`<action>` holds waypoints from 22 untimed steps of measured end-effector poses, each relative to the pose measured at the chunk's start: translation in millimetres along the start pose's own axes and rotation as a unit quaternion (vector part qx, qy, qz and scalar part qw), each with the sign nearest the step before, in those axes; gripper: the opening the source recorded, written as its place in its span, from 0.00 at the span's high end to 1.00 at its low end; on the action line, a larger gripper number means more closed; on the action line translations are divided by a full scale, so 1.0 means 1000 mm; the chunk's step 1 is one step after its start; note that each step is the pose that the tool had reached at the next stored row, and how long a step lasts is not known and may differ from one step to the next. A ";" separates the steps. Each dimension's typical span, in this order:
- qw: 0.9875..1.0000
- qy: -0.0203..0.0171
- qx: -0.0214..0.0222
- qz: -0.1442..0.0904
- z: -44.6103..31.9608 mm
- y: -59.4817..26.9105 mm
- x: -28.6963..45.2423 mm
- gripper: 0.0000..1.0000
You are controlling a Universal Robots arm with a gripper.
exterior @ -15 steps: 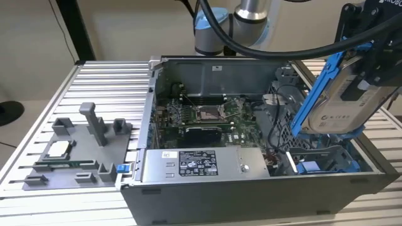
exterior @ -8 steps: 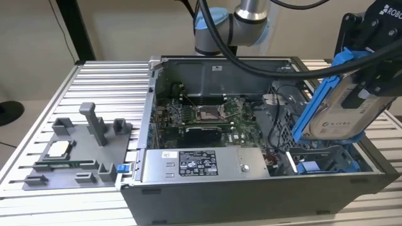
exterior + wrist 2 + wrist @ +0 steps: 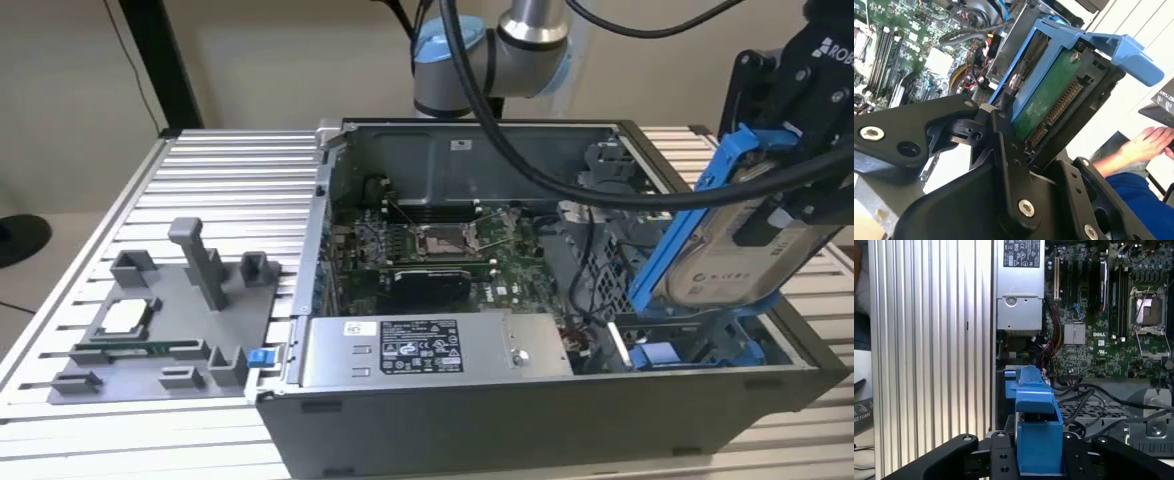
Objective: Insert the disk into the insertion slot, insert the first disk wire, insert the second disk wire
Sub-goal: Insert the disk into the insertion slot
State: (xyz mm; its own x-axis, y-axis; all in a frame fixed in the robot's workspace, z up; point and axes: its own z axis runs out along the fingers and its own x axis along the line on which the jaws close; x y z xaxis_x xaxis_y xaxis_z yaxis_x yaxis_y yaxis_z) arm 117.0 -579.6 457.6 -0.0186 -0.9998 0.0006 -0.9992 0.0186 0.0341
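Note:
My gripper (image 3: 781, 195) is shut on the disk (image 3: 721, 255), a silver-grey drive with a white label in a bright blue carrier frame. It holds the disk tilted, label toward the exterior camera, above the front right corner of the open computer case. The carrier's lower end is still above the blue-edged insertion slot (image 3: 687, 352) inside that corner. In the second wrist view the fingers (image 3: 1004, 135) clamp the drive's green circuit board side (image 3: 1046, 102). The blue carrier (image 3: 1036, 405) sits between the fingers in the first wrist view. Loose black and red cables (image 3: 587, 300) lie beside the slot.
The grey power-supply box (image 3: 414, 350) runs along the case's front wall, with the motherboard (image 3: 441, 250) behind it. A grey fixture with small parts (image 3: 160, 320) lies on the ribbed table at the exterior view's left. A person's hand (image 3: 1149, 140) rests beyond the table.

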 end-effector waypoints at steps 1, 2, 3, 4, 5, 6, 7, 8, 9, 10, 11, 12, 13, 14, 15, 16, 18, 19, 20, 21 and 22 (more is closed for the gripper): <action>1.000 0.000 0.000 0.000 0.0018 -0.0009 0.0000 1.00; 1.000 0.000 0.000 0.000 0.0035 -0.0015 0.0000 1.00; 1.000 0.000 0.000 0.000 0.0055 -0.0019 0.0000 1.00; 1.000 0.000 0.000 0.002 0.0074 -0.0021 0.0000 1.00; 1.000 -0.001 0.000 0.003 0.0091 -0.0024 0.0000 1.00; 1.000 -0.001 0.000 0.004 0.0109 -0.0031 0.0000 1.00; 1.000 -0.001 0.000 0.004 0.0126 -0.0037 0.0000 1.00; 1.000 -0.001 0.000 0.005 0.0142 -0.0045 0.0000 1.00; 1.000 -0.001 0.000 0.005 0.0158 -0.0053 0.0000 1.00; 1.000 -0.001 0.000 0.006 0.0173 -0.0060 0.0000 1.00; 1.000 -0.001 0.000 0.006 0.0187 -0.0067 -0.0001 1.00; 1.000 -0.001 0.000 0.007 0.0201 -0.0072 -0.0001 1.00; 1.000 -0.001 0.000 0.007 0.0212 -0.0076 -0.0001 1.00; 1.000 -0.001 0.000 0.007 0.0222 -0.0078 -0.0001 1.00; 1.000 -0.002 0.000 0.007 0.0232 -0.0078 -0.0001 1.00; 1.000 -0.002 0.000 0.007 0.0243 -0.0079 -0.0001 1.00; 1.000 -0.003 0.000 0.007 0.0261 -0.0081 -0.0001 1.00; 1.000 -0.004 0.000 0.007 0.0268 -0.0081 -0.0001 1.00; 1.000 -0.004 0.000 0.007 0.0272 -0.0081 -0.0001 1.00; 1.000 -0.005 0.000 0.007 0.0272 -0.0081 -0.0001 1.00; 1.000 -0.005 0.000 0.007 0.0272 -0.0081 -0.0001 1.00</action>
State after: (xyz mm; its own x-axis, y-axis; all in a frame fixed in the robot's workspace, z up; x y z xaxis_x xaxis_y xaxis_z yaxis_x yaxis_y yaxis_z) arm 124.2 -579.6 430.1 -0.0329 -0.9994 -0.0082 -0.9989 0.0326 0.0336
